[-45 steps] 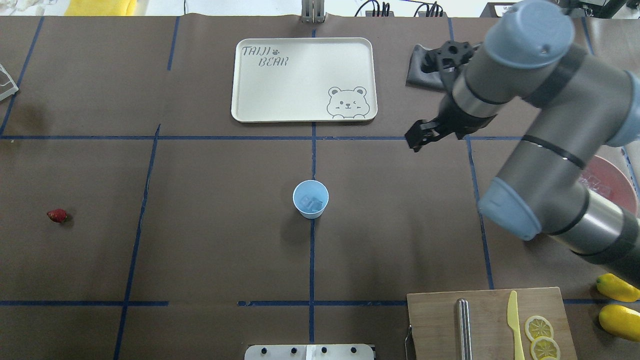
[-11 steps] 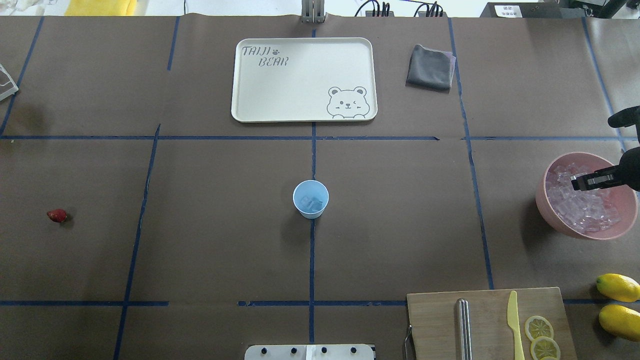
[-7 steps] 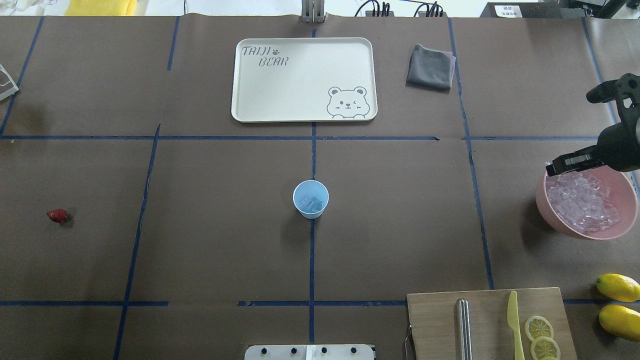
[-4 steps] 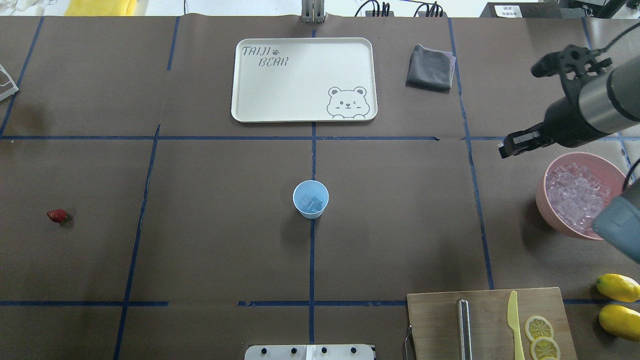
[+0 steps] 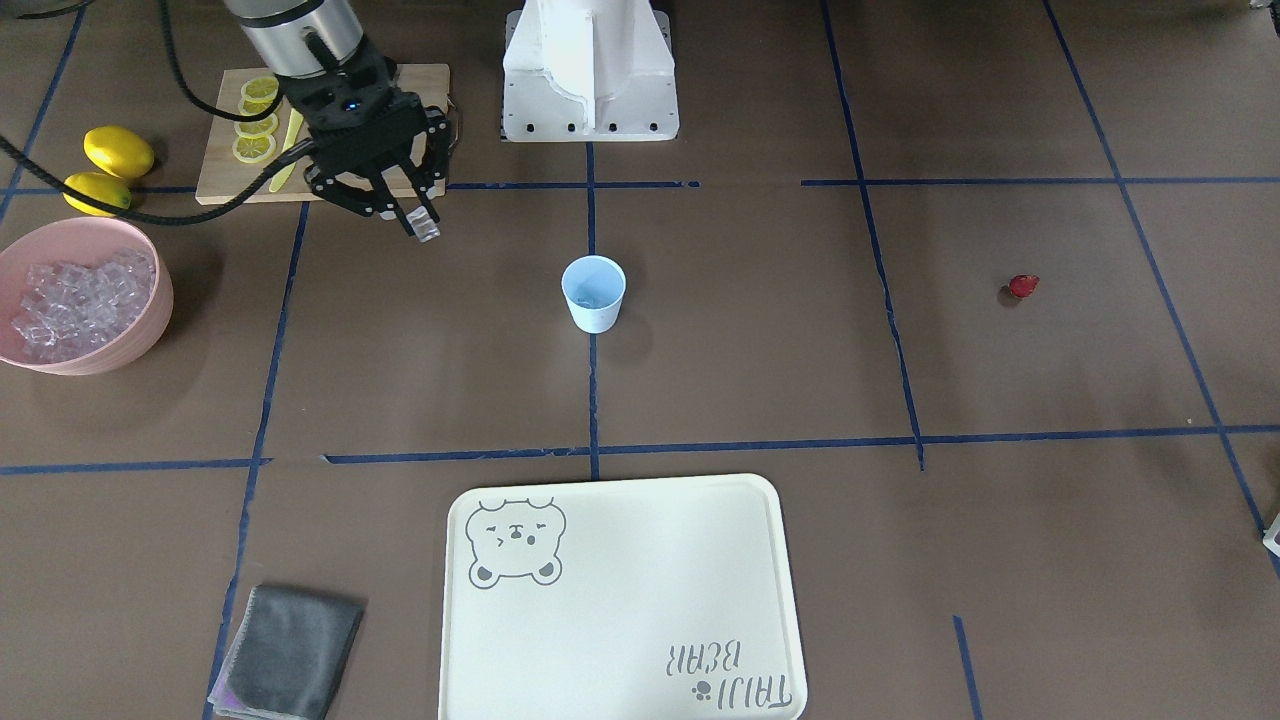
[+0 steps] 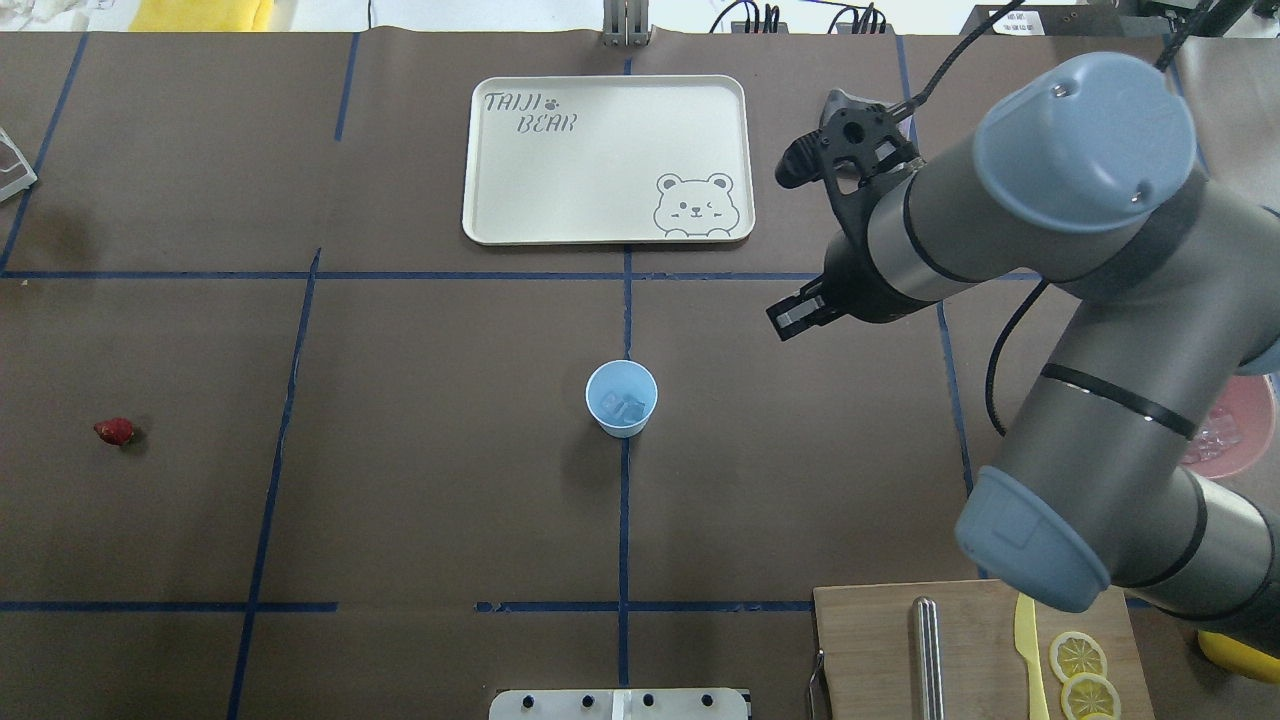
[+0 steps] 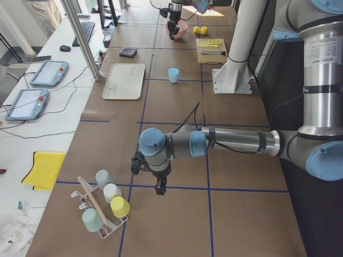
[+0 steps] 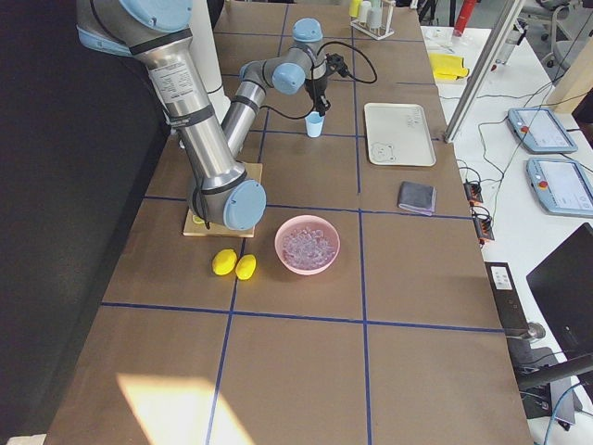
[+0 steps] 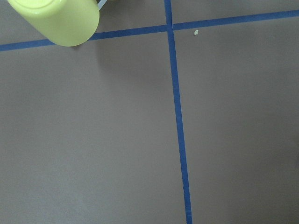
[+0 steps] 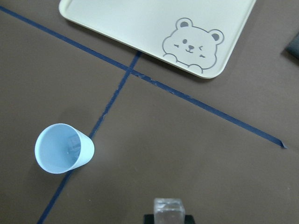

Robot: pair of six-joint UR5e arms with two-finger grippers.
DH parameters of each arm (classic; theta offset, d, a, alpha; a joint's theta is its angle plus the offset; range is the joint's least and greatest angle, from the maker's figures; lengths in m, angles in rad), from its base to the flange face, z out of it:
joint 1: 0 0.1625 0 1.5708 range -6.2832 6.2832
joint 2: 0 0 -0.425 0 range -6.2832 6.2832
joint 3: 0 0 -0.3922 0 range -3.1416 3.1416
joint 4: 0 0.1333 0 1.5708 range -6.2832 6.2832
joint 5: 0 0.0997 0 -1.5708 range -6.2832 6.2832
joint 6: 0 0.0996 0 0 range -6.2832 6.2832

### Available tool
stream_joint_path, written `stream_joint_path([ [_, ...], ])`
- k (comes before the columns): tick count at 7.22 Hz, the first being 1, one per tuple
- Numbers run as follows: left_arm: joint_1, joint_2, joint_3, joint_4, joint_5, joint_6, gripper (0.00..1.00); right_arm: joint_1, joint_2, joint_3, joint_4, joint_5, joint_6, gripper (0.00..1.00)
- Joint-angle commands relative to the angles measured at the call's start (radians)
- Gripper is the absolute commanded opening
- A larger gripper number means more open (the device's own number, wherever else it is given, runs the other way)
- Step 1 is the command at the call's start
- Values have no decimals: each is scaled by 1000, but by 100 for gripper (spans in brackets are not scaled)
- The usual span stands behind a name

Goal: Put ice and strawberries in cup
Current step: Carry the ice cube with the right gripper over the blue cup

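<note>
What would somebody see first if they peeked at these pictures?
Probably the big gray right arm stretching over the table, its jaws pinching one clear ice cube up off the table. Next comes the little light blue cup at the table's middle, with ice already in it. Then the tiny red strawberry, sitting all alone far over on the robot's left side.

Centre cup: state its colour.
The cup is plain light blue, clearest in the right wrist view.
</note>
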Motion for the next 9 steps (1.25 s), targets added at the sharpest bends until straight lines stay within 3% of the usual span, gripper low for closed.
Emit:
stream_joint_path([
  [1,0,20,-4,-2,0,2,100,-63,158,-95,-124,-66,87,0],
  [3,0,26,-7,-6,0,2,100,-103,286,-250,-132,-70,269,0],
  [5,0,26,-8,-6,0,0,100,-164,340,-339,-117,-131,374,0],
  [7,0,26,-8,-9,0,0,100,-201,340,-421,-51,-141,462,0],
  [9,0,26,-8,-7,0,2,100,-212,331,-433,-44,-176,464,0],
])
